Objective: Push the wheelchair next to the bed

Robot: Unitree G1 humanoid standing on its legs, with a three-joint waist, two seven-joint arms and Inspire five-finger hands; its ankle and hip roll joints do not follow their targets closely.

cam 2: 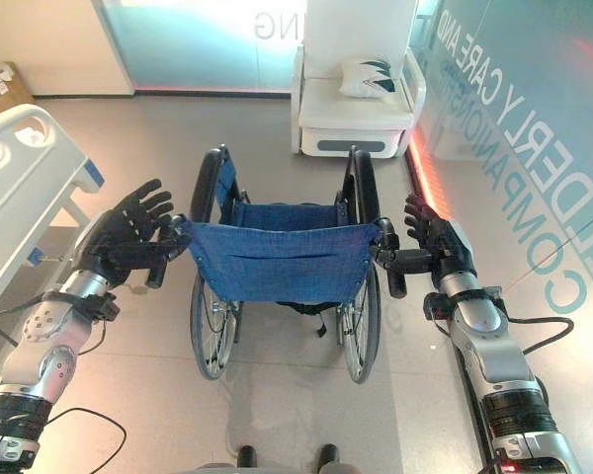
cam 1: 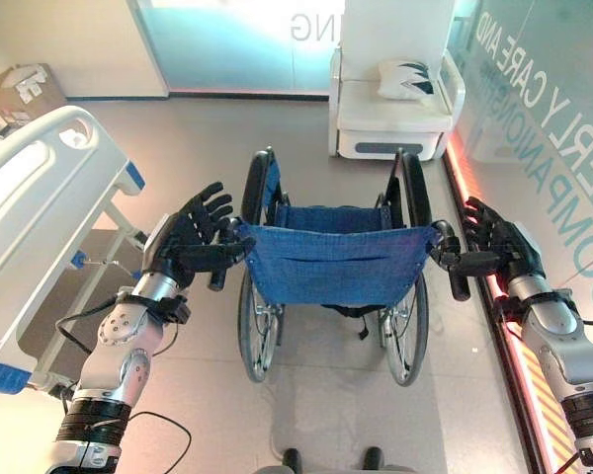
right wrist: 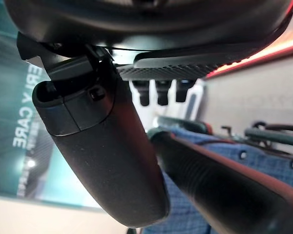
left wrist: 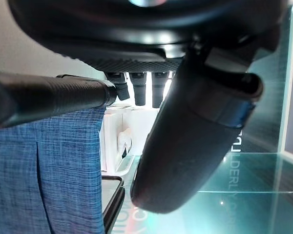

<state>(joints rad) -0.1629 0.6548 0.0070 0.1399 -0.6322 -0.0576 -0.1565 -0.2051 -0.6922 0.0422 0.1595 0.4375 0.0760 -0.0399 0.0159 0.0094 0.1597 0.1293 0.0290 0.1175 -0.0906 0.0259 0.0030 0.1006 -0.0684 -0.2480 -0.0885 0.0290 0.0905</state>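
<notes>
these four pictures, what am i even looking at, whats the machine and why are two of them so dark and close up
It is a humanoid robot standing behind a wheelchair with a blue cloth back. The two wide pictures come from cameras in its head, looking down, so they show almost the same scene. Its left hand and right hand are at the wheelchair's two rear push handles, with the fingers spread and straight rather than wrapped round them. The two dark close-ups come from a camera on each wrist: the big black shape is that hand's thumb, and the black bar beside it is a push handle. To the robot's left stands a white bed, where the chair is meant to go. Ahead is a white seat with a cushion on it.
</notes>
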